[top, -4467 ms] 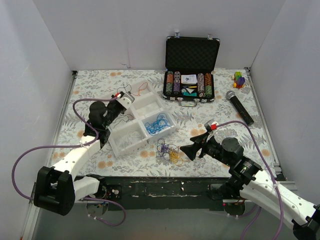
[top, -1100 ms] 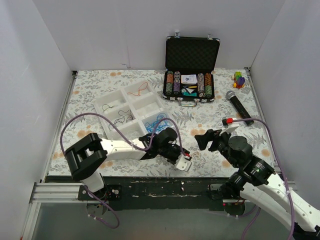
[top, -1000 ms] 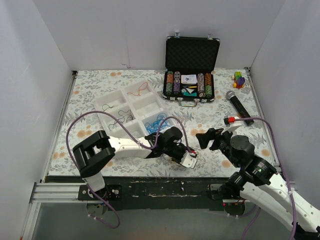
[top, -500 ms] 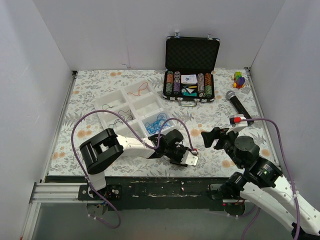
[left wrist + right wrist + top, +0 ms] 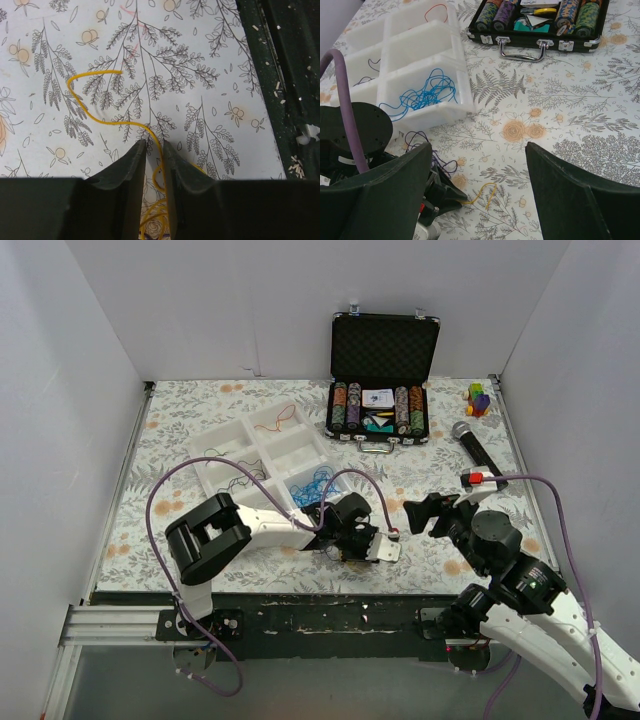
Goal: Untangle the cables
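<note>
One yellow cable point(image 5: 98, 95) runs between the nearly closed fingers of my left tool point(image 5: 154, 150), pinched low on the flowered desk point(image 5: 210, 45), near the tangle point(image 5: 422, 140) right of the white tray point(image 5: 415, 45); my right tool point(image 5: 480, 200) hangs wide open, empty, further right

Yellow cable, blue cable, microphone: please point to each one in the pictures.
yellow cable point(image 5: 95, 102), left wrist view, its curved middle.
blue cable point(image 5: 422, 95), right wrist view, centre of bundle.
microphone point(image 5: 480, 455), top view, its handle.
</note>
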Motion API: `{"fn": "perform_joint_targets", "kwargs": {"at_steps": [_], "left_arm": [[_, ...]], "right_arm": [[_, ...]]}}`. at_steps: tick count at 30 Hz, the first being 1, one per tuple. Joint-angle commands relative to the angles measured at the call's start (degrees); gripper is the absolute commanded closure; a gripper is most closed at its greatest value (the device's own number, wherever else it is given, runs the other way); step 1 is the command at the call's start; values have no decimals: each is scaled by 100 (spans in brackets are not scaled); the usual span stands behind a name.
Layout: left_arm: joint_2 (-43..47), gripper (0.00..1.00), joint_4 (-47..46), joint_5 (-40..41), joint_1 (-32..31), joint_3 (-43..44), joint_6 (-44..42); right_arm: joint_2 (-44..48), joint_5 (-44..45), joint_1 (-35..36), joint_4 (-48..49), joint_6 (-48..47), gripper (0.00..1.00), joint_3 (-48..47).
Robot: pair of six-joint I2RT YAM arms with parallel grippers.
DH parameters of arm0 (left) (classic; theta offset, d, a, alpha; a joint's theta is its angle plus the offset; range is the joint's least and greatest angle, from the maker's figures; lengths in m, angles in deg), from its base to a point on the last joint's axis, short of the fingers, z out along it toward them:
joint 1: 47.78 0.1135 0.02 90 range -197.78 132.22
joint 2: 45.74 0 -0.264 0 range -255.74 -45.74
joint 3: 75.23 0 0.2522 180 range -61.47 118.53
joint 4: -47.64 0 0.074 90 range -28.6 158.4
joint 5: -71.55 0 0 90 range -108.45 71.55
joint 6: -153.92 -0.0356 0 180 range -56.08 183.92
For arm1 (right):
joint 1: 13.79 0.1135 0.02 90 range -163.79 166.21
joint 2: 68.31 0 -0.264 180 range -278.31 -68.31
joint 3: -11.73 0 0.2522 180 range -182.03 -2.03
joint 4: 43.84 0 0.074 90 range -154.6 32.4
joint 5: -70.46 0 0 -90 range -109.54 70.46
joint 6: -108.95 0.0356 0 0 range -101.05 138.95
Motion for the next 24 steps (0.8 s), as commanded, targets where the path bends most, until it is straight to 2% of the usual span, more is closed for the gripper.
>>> {"fn": "perform_joint_targets", "kwargs": {"at_steps": [1,3,8,15,19,24], "left_arm": [[-175,87,1086,-449,45,167,-331],[-245,100,1280,-599,36,176,-437],[-281,100,1404,-582,45,273,-455],[298,100,912,-353,282,852,212],[1070,100,683,-537,581,1108,1082],[2204,100,823,-889,862,1108,1250]], "right_arm": [[-54,171,8,136,-88,16,-299],[-28,223,8,101,-62,16,-307],[-19,399,8,-5,-62,17,-395],[-45,549,8,-49,-44,17,-439],[-133,540,8,-66,-35,17,-465],[-230,584,8,-119,26,17,-571]]}}
